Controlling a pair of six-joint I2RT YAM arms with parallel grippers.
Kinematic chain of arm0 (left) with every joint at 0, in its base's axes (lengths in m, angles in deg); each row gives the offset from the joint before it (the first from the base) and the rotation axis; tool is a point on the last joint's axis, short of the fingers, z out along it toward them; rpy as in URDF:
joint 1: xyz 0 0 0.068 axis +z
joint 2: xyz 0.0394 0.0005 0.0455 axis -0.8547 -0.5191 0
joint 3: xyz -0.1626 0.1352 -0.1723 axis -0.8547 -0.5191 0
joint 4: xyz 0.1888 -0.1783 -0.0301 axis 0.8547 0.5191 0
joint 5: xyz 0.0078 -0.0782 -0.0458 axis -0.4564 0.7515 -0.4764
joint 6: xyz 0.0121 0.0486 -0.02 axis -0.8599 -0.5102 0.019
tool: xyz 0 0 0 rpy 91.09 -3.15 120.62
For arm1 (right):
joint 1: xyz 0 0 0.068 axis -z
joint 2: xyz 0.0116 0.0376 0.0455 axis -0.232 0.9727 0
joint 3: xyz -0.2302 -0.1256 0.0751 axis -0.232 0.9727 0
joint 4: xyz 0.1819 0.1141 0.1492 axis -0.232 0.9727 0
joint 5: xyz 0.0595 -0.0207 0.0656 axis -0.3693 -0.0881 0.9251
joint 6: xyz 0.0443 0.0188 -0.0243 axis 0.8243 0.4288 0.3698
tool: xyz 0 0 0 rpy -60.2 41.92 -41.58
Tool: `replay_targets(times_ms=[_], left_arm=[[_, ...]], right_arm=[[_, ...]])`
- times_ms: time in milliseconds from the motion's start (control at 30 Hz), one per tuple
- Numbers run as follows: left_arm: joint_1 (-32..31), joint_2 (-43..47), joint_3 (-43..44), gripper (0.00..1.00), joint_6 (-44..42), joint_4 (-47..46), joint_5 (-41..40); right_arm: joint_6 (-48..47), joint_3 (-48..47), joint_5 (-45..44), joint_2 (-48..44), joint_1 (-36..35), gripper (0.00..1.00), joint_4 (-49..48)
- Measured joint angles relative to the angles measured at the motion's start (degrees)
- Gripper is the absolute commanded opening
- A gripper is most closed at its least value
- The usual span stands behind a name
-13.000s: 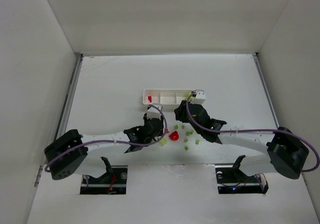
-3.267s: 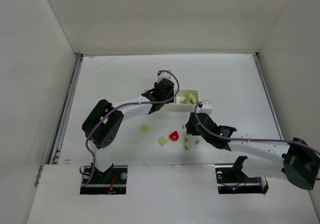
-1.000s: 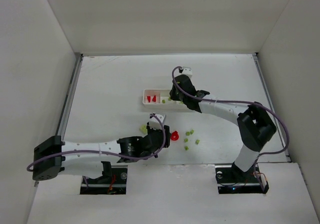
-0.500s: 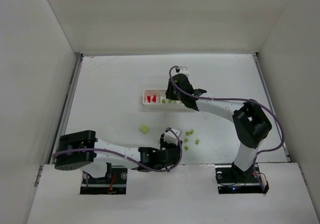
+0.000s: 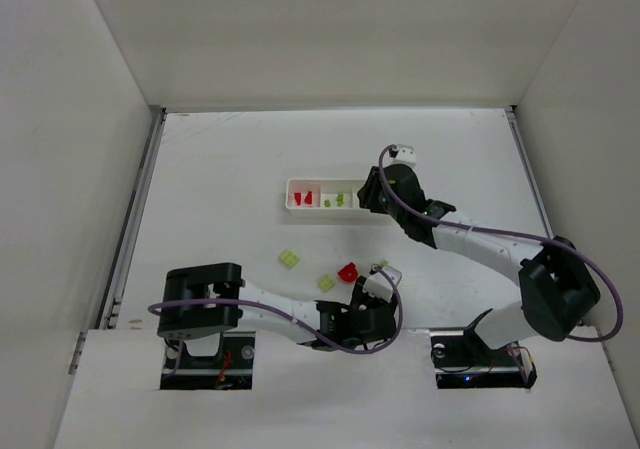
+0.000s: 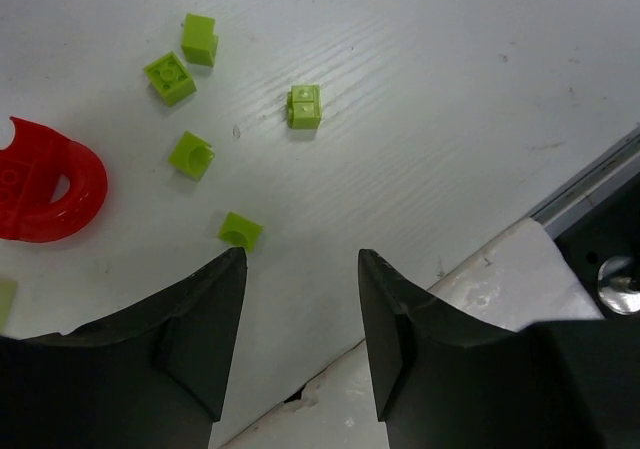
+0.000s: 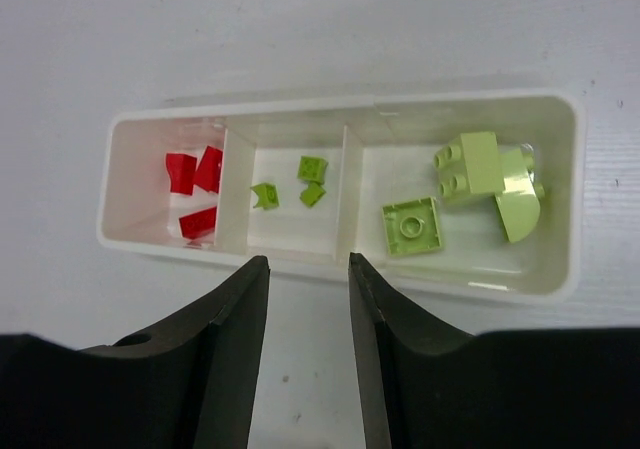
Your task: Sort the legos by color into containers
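Observation:
The white tray (image 7: 340,104) has three compartments: three red bricks (image 7: 195,174) on the left, three tiny green bricks (image 7: 312,169) in the middle, larger green pieces (image 7: 470,169) on the right. My right gripper (image 7: 305,262) is open and empty, above the tray's near side; in the top view the right gripper (image 5: 367,201) covers the tray's (image 5: 300,182) right end. My left gripper (image 6: 300,259) is open and empty over several loose green bricks (image 6: 304,106) beside a red arch piece (image 6: 45,184). In the top view the left gripper (image 5: 375,291) is right of the red arch (image 5: 348,271).
Two more green bricks lie on the table, one (image 5: 290,258) left of the arch and one (image 5: 327,282) closer to it. The table's near edge (image 6: 590,179) runs beneath the left gripper. White walls enclose the table.
The left gripper has shifted right, uncovering the red arch and a green brick. The right gripper has moved from the tray's middle to its right end.

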Motion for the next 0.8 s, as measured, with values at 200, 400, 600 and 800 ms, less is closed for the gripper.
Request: replay_targets(times_ms=[200,400,600,800], left_arm=[[1.05,-2.95,0.37,0.46,-0.5,0.85,0.31],[1.7,-3.26,0.61,0.46,-1.07,0.79,0.28],[2.97,-7.52,2.64,0.45,-2.84,0.22,0.11],[4.33,-7.67,2.93,0.4,-4.31,0.04,-0.31]], right_arm=[[0.17,5.99,0.07,-5.68,0.37,0.45,-0.2],[0.5,9.99,0.04,-8.55,2.01,0.45,-0.76],[0.66,12.81,0.07,-9.88,3.48,0.45,-1.03],[0.66,16.79,0.22,-13.68,4.15,0.45,-1.57]])
